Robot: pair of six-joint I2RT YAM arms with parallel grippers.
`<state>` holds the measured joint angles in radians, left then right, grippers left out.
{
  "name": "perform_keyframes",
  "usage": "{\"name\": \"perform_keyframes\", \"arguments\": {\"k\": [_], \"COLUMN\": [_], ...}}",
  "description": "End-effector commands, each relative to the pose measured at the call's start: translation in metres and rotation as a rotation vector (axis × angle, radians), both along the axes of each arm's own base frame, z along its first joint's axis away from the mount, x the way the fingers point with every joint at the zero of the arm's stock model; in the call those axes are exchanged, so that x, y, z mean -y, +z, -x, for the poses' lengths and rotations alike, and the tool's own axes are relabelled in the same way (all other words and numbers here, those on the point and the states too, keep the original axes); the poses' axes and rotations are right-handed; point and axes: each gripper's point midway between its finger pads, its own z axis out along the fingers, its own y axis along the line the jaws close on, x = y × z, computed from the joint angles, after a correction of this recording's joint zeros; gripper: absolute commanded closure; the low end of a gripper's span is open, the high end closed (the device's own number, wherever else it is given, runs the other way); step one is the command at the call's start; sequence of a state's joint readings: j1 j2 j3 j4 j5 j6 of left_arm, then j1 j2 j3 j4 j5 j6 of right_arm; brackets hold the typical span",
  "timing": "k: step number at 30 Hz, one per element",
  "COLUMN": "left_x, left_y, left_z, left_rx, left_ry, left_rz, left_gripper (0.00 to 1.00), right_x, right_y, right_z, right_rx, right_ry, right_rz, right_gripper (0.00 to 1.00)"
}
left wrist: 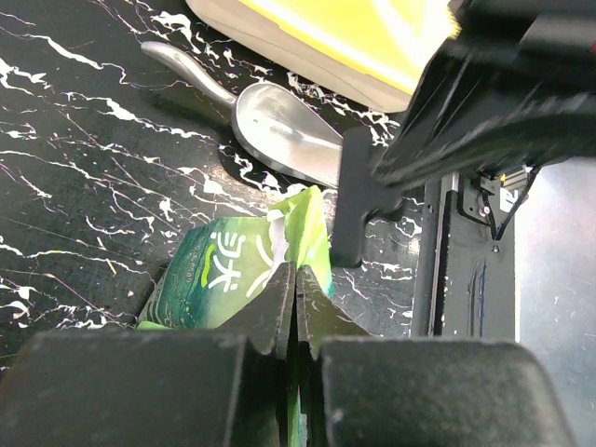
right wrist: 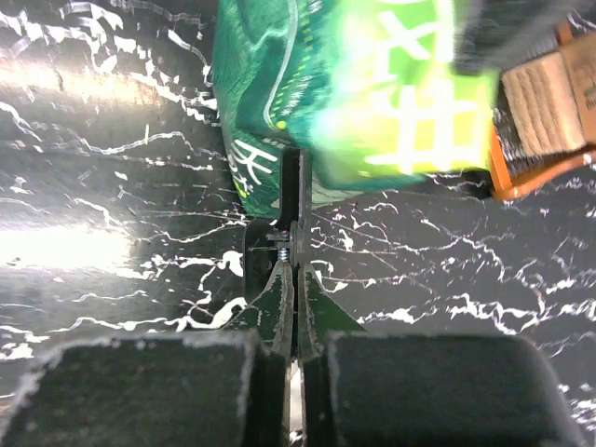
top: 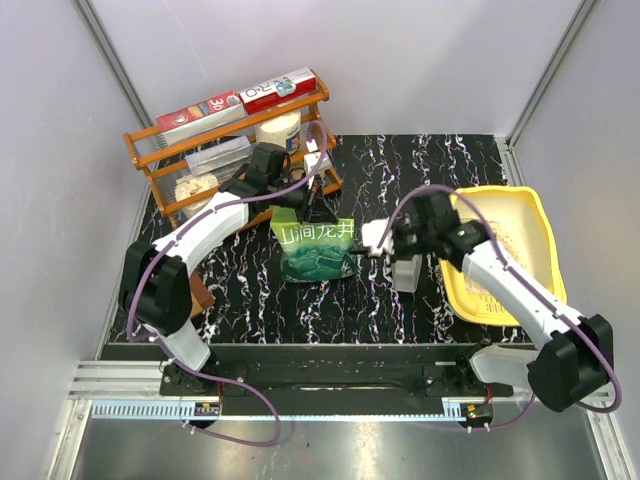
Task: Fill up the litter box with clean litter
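Observation:
The green pouch [top: 318, 250] with white characters stands upright at the table's middle. My left gripper [top: 318, 215] comes from behind it and is shut on the pouch's top edge [left wrist: 307, 233]. My right gripper [top: 368, 250] reaches in from the right, shut on a black spring clip [right wrist: 291, 214] that sits at the pouch's side edge [right wrist: 270, 140]. That clip [left wrist: 358, 200] also shows in the left wrist view, next to the pouch's corner. The yellow litter box [top: 530, 215] lies at the right. The clean litter is in view inside that box.
A grey scoop [top: 405, 270] lies on the black marbled table between the pouch and the litter box, and shows again as the scoop [left wrist: 279, 130] in the left wrist view. An orange wire rack [top: 160, 150] with boxes stands at the back left.

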<state>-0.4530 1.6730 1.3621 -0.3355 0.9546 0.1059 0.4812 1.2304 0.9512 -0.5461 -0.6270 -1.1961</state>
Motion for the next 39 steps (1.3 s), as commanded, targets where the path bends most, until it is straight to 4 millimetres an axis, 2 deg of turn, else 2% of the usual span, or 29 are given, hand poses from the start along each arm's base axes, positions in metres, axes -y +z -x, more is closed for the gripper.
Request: {"name": "perform_keyframes", "arguments": {"k": [1,2,3,4,5,6,8,9,11,15,21,22,27,35,39], "left_x": [0.0,-0.001,0.0,0.001,0.001,0.001,0.0,0.001,0.001,0.001,0.003,0.003,0.005,0.008,0.009], "left_y": [0.022,0.022,0.021,0.022,0.021,0.022,0.021,0.021,0.021,0.024,0.026,0.026,0.028,0.029,0.03], "left_z": [-0.016,-0.016,-0.016,-0.016,-0.016,-0.017,-0.018,-0.019,-0.02,-0.022,-0.023,-0.022,-0.022,-0.02,-0.019], "left_rx": [0.109,0.112,0.112,0.115,0.116,0.124,0.13,0.142,0.149,0.163,0.162,0.16,0.153,0.146,0.138], "left_ry": [-0.003,-0.003,-0.005,-0.011,-0.012,-0.017,-0.021,-0.025,-0.029,-0.036,-0.045,-0.047,-0.059,-0.075,-0.085], "left_rz": [0.039,0.038,0.037,0.04,0.037,0.036,0.029,0.026,0.023,0.019,0.02,0.021,0.031,0.042,0.051], "left_gripper": [1.0,1.0,1.0,1.0,1.0,1.0,1.0,1.0,1.0,1.0,1.0,1.0,1.0,1.0,1.0], "right_x": [0.019,0.019,0.016,0.024,0.023,0.02,0.021,0.017,0.014,0.011,0.004,0.001,0.001,0.0,-0.001], "right_y": [0.031,0.03,0.048,0.051,0.051,0.065,0.064,0.074,0.072,0.08,0.08,0.081,0.069,0.054,0.053], "right_z": [0.029,0.027,0.023,0.019,0.014,0.01,0.007,0.004,0.004,-0.003,-0.021,-0.033,-0.057,-0.074,-0.079], "right_rx": [-0.369,-0.457,-0.486,-0.549,-0.632,-0.658,-0.768,-0.78,-0.833,-0.831,-0.846,-0.805,-0.807,-0.803,-0.79], "right_ry": [-0.138,-0.182,-0.181,-0.227,-0.267,-0.253,-0.277,-0.255,-0.241,-0.222,-0.24,-0.244,-0.353,-0.391,-0.398], "right_rz": [-0.059,-0.067,-0.114,-0.134,-0.159,-0.204,-0.219,-0.241,-0.238,-0.256,-0.293,-0.314,-0.323,-0.323,-0.329], "right_gripper": [1.0,1.0,1.0,1.0,1.0,1.0,1.0,1.0,1.0,1.0,1.0,1.0,1.0,1.0,1.0]}}
